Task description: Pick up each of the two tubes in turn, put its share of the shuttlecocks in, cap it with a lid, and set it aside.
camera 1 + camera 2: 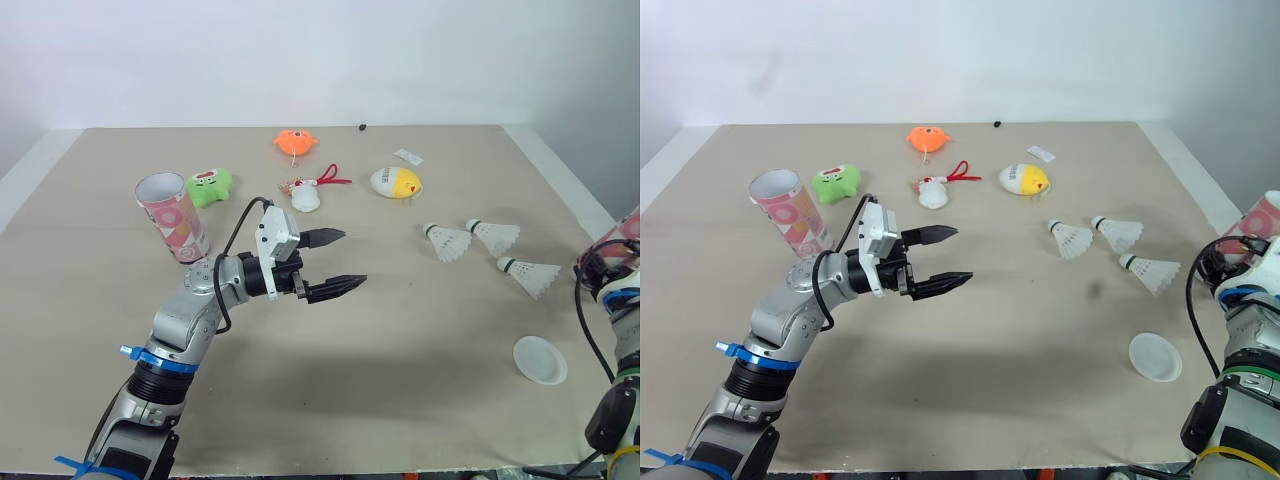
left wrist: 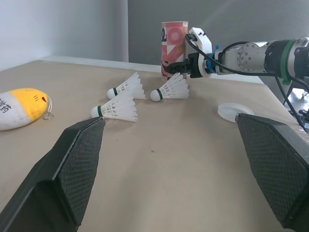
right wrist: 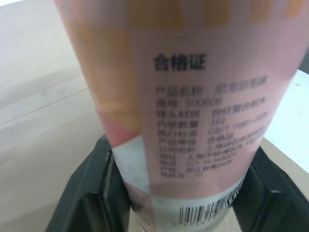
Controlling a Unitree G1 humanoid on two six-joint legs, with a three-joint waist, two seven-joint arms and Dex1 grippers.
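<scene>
The left jaws hang a little above the middle of the surface (image 1: 400, 400), spread wide with nothing between them, pointing across toward the right side. Behind that arm, at the far left, the free tube (image 1: 172, 215) stands on its base with its open mouth up, pink with round patterns. It is not touching anything.

Over at the right edge, the right jaws are closed around the lower part of the held tube (image 2: 174, 36), one black finger pressed to each side. It is upright and pink, with a printed label and a barcode near its bottom. I cannot tell whether its base sits on the surface or is just clear of it.

Three white shuttlecocks lie on their sides between the two arms, closer to the right one: one (image 1: 447, 241) nearest the centre, a second (image 1: 493, 235) just beside it, and a third (image 1: 530, 275) slightly nearer the robot. A round white lid (image 1: 540, 359) lies flat nearer the front edge, apart from them.

Along the back are a green plush toy (image 1: 210, 186) beside the free tube, an orange plush (image 1: 296, 141), a small white toy with a red cord (image 1: 308, 195) and a yellow-and-white plush (image 1: 396, 182).
</scene>
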